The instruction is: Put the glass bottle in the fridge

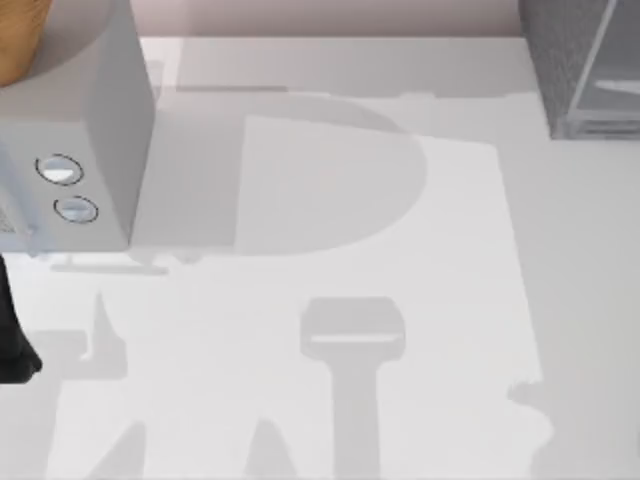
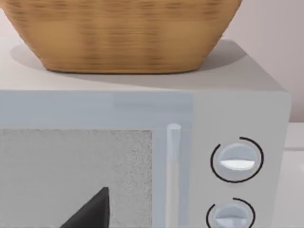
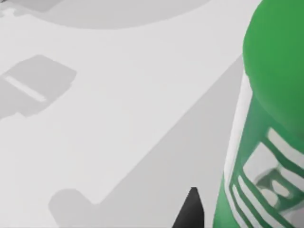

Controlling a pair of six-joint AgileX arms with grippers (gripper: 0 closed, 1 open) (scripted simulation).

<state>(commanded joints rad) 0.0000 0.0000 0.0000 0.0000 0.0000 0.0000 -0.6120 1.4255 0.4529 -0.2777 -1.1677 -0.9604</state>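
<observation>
Jaws on both arms: whether they are released or clenched cannot be told. Close before the right wrist camera stands the glass bottle [image 3: 266, 118] (bright green, pale-striped label) over the white tabletop [image 1: 330, 400]. Top right corner holds the fridge [image 1: 570, 70].

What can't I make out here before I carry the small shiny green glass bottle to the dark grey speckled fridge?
- Green glass bottle: cut off by the right wrist view's edge; grip unclear.
- Right gripper: one dark fingertip at that view's edge.
- Dark grey speckled fridge: cropped at the top view's corner; door state unclear.
- Left gripper: one dark fingertip before the light grey dialled box.
</observation>
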